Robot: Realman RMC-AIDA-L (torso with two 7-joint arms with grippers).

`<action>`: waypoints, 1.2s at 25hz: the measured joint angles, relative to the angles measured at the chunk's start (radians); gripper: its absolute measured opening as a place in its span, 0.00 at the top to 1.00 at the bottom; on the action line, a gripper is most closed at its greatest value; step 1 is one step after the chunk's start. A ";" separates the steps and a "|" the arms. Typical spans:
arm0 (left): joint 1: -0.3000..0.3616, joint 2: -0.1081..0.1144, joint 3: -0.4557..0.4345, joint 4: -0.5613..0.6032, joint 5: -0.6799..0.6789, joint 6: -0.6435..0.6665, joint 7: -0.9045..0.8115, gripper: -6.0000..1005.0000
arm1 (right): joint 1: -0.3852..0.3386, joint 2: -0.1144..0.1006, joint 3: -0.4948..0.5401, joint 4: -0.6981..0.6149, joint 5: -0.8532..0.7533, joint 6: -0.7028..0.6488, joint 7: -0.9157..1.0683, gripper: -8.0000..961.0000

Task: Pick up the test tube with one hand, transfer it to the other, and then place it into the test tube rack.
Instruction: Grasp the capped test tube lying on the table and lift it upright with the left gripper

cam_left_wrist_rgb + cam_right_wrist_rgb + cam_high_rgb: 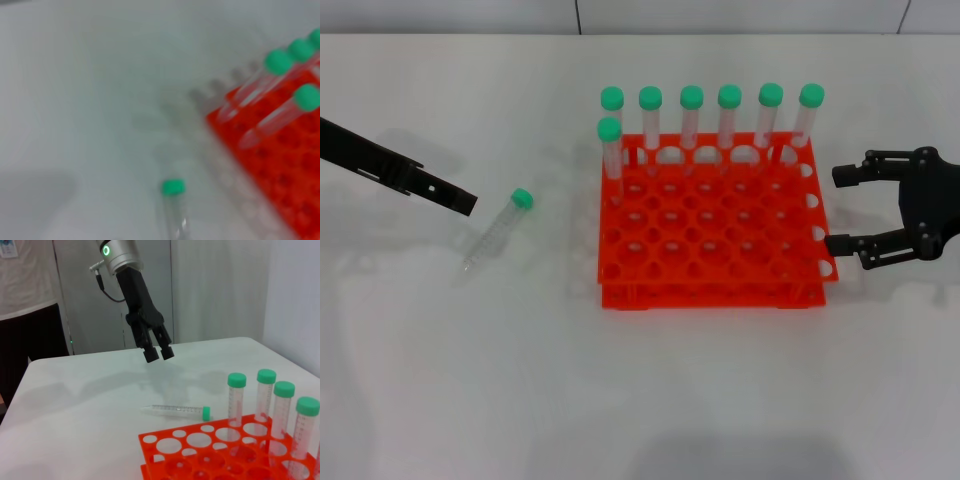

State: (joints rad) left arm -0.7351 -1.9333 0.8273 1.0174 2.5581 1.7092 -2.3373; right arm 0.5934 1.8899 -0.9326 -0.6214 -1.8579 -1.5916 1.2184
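Left claw hangs above the white surface, fingers wide apart, holding nothing. Just to its right the test tube lies flat, green cap toward the test tube rack, which apparently holds seven capped tubes. Right claw sits beside the rack, spread wide, empty.

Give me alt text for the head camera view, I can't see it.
A green-capped test tube lies on the white table, left of an orange-red test tube rack holding seven upright tubes. The left gripper hangs above the table near the lying tube; the open right gripper waits beside the rack's right edge.
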 joint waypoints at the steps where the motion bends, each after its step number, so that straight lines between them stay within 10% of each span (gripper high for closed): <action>1: -0.014 -0.005 0.001 -0.005 0.037 0.000 -0.020 0.16 | 0.001 0.002 0.000 0.000 0.000 0.002 -0.003 0.09; 30: -0.130 -0.093 0.180 -0.221 0.252 -0.199 -0.171 0.18 | -0.006 0.027 -0.009 -0.014 -0.007 0.019 -0.030 0.09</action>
State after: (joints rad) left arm -0.8650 -2.0261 1.0076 0.7961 2.8100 1.5104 -2.5085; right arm 0.5874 1.9171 -0.9413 -0.6351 -1.8650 -1.5728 1.1880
